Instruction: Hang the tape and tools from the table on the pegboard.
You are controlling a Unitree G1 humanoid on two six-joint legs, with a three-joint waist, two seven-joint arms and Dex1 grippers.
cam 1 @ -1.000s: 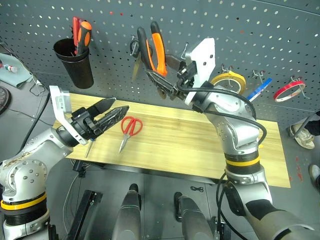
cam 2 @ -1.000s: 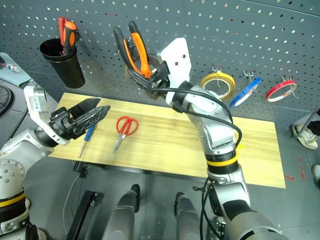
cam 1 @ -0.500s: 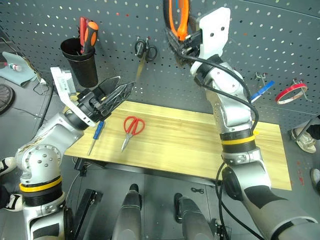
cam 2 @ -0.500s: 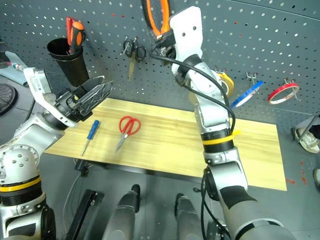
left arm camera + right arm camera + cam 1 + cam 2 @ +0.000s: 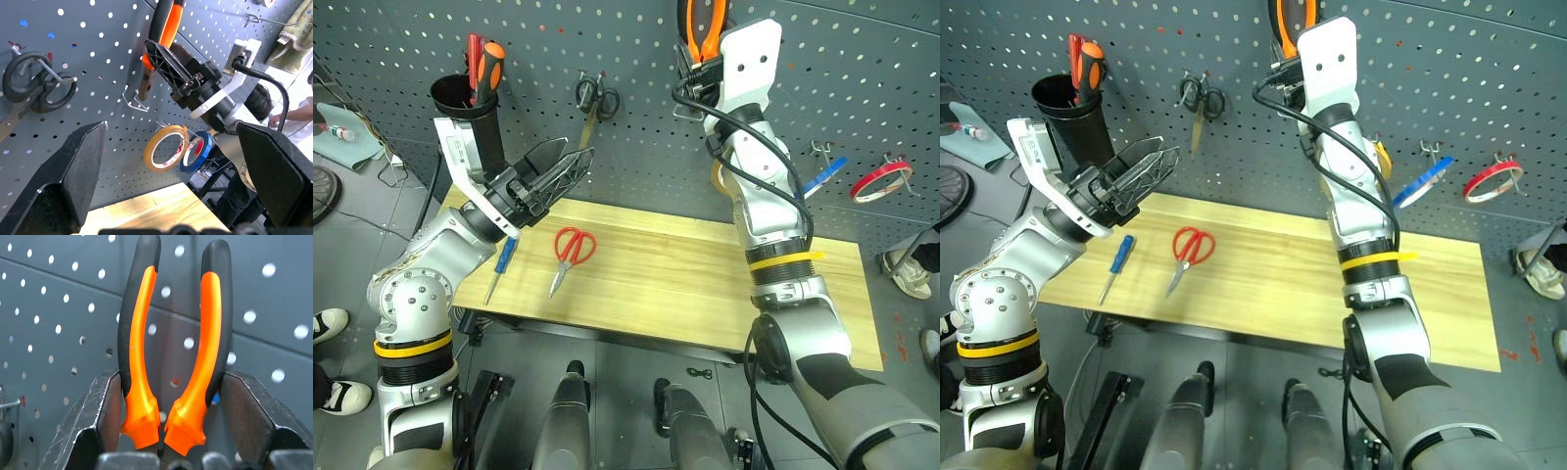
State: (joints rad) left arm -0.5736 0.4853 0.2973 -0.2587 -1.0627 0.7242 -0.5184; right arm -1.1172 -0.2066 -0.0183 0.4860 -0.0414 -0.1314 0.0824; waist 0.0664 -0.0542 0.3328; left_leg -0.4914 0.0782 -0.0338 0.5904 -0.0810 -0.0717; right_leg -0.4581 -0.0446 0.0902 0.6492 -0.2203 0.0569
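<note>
Gripping the pliers by their orange-and-black handles, the right gripper reached high against the pegboard, presumably seeking a hook. At eight o'clock from it the left gripper hovered spread and empty above the table, where the red scissors and blue screwdriver lay unhung. From the left wrist, the tan tape hung on a hook beside the blue ring. From the right wrist, both fingers pinched the handles' outer sides, nose down.

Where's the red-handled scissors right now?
The red-handled scissors lie on the table, left of centre in the head views, with the blue-handled screwdriver on their left.
</note>
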